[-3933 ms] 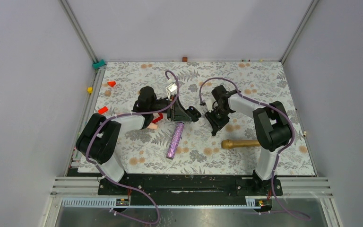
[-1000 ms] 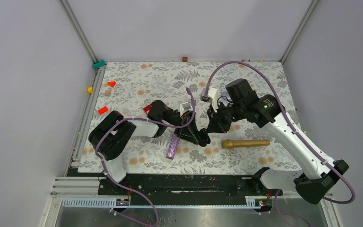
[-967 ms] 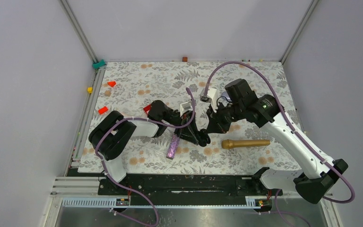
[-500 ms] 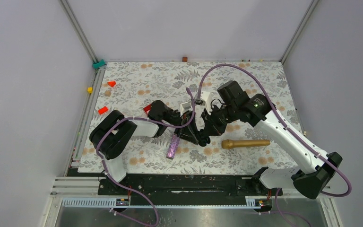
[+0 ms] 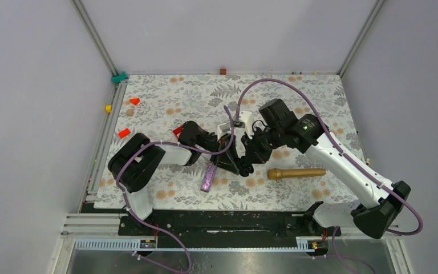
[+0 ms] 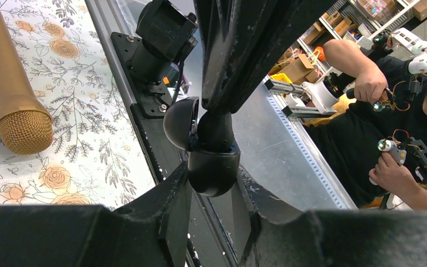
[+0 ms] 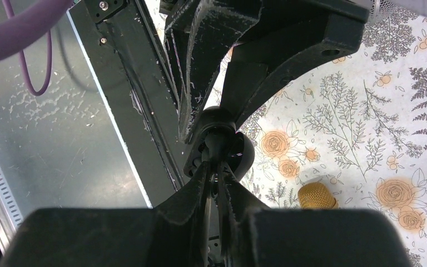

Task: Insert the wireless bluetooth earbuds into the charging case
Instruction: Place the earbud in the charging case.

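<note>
You had the left gripper [image 6: 211, 186] clamped across the lower shell of the small black rounded charging case [image 6: 211, 164]. It held the case off the floral-printed table [image 5: 165, 108] with the domed lid [image 6: 179, 123] swung open. Your right gripper [image 7: 217, 169] met it from above, fingers pinched almost together on what looked like a tiny black rounded earbud [image 7: 217, 146] at the case's mouth. The pictures did not show clearly whether it was seated. I could not find the second earbud.

A bud like that should be very light, hard and glossy, so it could squirt out of a firm pinch. It was best taken by its outer body, leaving the inner end free to drop into its well. The case is stiff plastic, and only its hinge should give.

A few seconds before, your right gripper stood apart to the right of the case, and since then it had closed in to touch. In the last second the left hold, the gold metal microphone [image 5: 296, 173] and the purple glitter microphone [image 5: 210, 177] had not shifted.
</note>
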Controlling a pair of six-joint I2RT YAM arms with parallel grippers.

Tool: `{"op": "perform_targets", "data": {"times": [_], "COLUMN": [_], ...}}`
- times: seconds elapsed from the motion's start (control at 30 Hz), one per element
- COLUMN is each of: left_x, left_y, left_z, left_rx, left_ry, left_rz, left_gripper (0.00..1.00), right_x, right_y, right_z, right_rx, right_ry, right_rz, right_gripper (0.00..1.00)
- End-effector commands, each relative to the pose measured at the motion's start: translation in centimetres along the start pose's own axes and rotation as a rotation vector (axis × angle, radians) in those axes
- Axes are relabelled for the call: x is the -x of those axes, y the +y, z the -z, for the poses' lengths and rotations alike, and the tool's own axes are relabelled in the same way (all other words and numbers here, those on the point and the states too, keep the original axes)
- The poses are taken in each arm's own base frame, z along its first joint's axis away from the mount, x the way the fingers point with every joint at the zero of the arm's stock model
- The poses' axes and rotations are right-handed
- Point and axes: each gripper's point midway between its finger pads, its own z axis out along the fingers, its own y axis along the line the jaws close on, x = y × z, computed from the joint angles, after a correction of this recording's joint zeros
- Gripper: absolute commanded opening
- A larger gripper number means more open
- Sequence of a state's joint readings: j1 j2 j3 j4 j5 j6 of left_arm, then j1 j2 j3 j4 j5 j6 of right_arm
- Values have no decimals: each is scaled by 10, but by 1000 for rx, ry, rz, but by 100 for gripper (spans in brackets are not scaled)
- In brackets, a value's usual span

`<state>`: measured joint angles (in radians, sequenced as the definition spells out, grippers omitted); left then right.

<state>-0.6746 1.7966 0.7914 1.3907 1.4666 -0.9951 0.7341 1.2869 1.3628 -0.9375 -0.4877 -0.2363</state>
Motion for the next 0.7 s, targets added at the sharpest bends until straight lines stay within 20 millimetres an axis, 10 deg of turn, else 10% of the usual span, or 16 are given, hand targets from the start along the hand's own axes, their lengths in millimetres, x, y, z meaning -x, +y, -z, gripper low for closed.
{"op": "perform_targets", "data": {"times": [0.0, 0.67], "left_x": [8, 8], "left_y": [-8, -8], "left_z": [-1, -1], "left_rx": [-14, -15], "left_ry": [3, 3], "left_rz": [-101, -108], "left_gripper": [9, 9], "right_x": [6, 7], "right_y": [-1, 4], "right_z": [-5, -17], "right_rx": [-7, 31], "right_ry": [-12, 24], "right_rz": [6, -34], "right_gripper": [2, 5]}}
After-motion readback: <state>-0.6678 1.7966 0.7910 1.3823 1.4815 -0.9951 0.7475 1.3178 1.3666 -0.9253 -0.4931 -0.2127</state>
